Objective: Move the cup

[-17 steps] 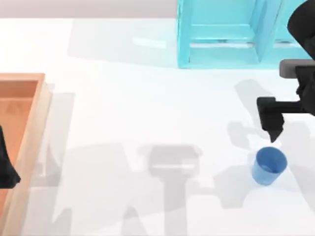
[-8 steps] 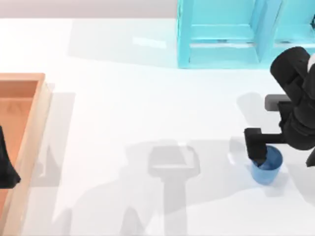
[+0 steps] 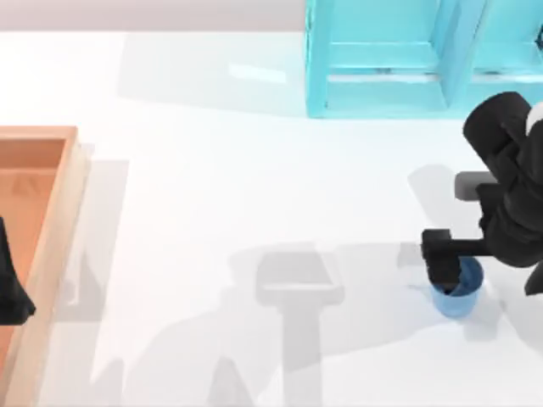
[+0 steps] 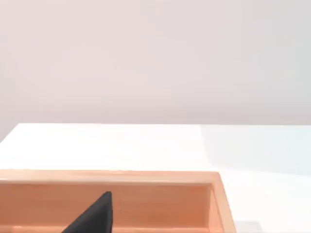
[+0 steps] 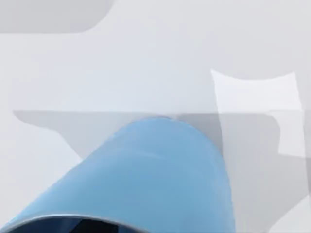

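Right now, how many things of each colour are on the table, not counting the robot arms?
Blue: 1, the cup, under the right gripper.
Turquoise: 1, the shelf unit, at the table's far edge.
Wooden orange-brown: 1, the tray, at the table's left, with the left gripper parked over it.
Total: 3.

Bright, even light falls on the white table (image 3: 212, 170), where soft grey arm shadows spread without glare.

Turquoise shelf unit (image 3: 382, 59) (far side), wooden tray (image 3: 51, 229)
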`<state>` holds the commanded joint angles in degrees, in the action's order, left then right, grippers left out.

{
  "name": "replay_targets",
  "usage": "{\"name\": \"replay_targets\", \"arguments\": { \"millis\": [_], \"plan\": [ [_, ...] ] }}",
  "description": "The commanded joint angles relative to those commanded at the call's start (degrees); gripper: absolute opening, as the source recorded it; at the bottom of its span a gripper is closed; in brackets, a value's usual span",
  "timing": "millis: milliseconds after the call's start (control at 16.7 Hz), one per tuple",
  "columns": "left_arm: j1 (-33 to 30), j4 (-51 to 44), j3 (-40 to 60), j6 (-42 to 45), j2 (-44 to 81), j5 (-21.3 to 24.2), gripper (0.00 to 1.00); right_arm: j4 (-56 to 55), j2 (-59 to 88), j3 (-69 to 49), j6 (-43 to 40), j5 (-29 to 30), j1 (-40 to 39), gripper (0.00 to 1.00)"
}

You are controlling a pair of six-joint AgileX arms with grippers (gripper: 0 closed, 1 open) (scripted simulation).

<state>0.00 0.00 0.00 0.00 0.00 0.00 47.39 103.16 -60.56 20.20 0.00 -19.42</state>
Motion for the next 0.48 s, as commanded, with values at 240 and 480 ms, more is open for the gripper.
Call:
{"name": "replay_targets", "arguments": {
  "millis": [240,480],
  "plan": [
    [0.00,0.00,0.00,0.00,0.00,0.00,1.00,0.00,0.00,0.00,0.00,0.00,0.00,0.55],
    [0.00,0.00,0.00,0.00,0.00,0.00,1.00,0.00,0.00,0.00,0.00,0.00,0.00,0.25]
  ]
}}
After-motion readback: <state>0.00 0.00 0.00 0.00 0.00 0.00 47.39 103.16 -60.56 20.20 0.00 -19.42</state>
